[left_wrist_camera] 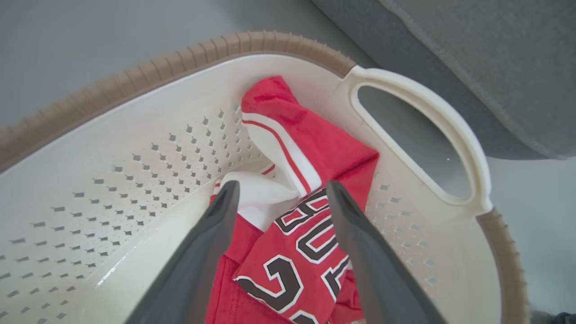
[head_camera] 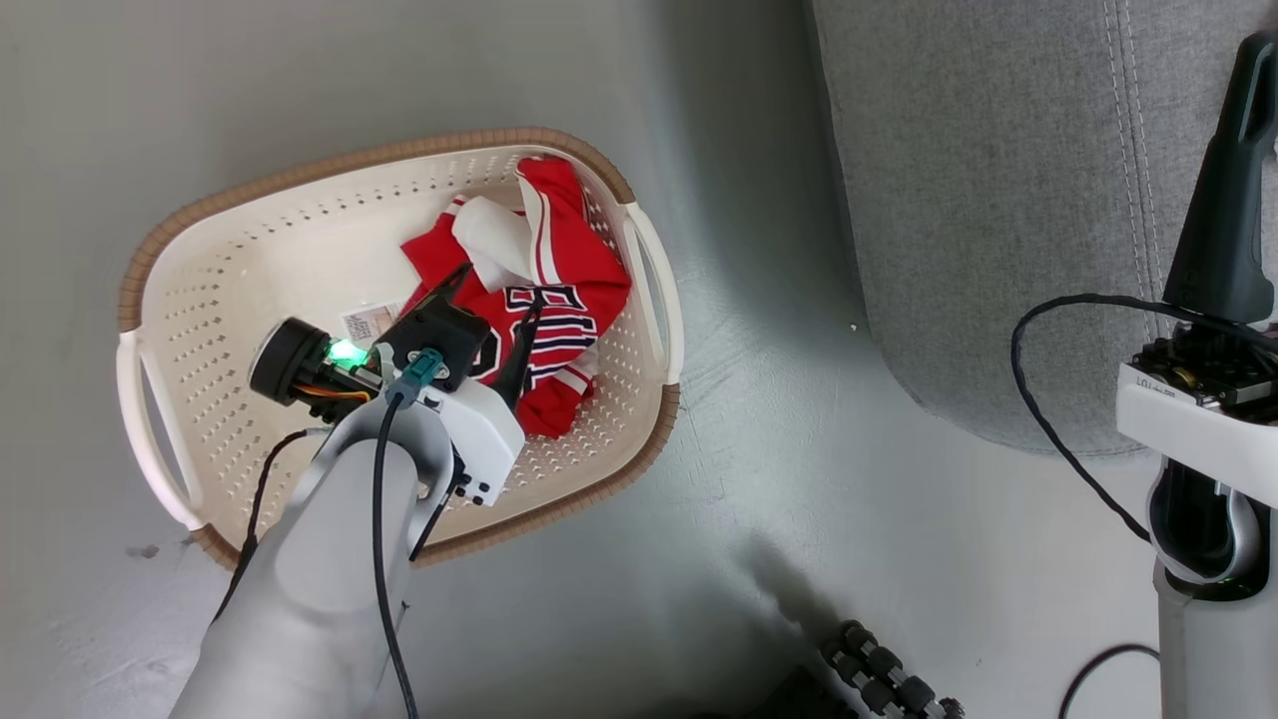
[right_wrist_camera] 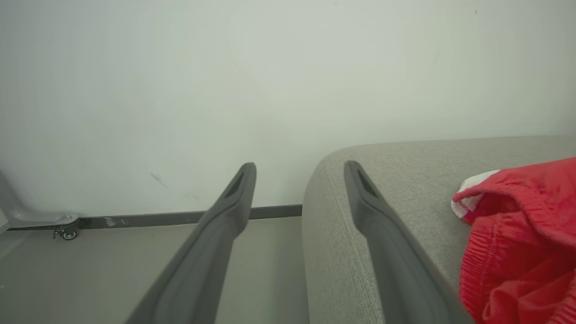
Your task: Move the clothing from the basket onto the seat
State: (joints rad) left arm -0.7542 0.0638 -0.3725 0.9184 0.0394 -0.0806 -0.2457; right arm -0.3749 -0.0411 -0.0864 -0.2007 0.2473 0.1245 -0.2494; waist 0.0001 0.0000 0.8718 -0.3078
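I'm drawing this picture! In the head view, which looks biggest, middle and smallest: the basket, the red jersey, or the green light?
1. The basket, biggest by far.
2. The red jersey, bunched inside it.
3. The green light on the left arm, tiny, though nearer the camera.

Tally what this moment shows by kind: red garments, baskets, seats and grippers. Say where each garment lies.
Red garments: 2, the jersey in the basket, the shorts on the seat
Baskets: 1, the basket
Seats: 1, the seat
Grippers: 2, the left gripper over the jersey, the right gripper by the seat's edge, both with jaws apart
Total: 6
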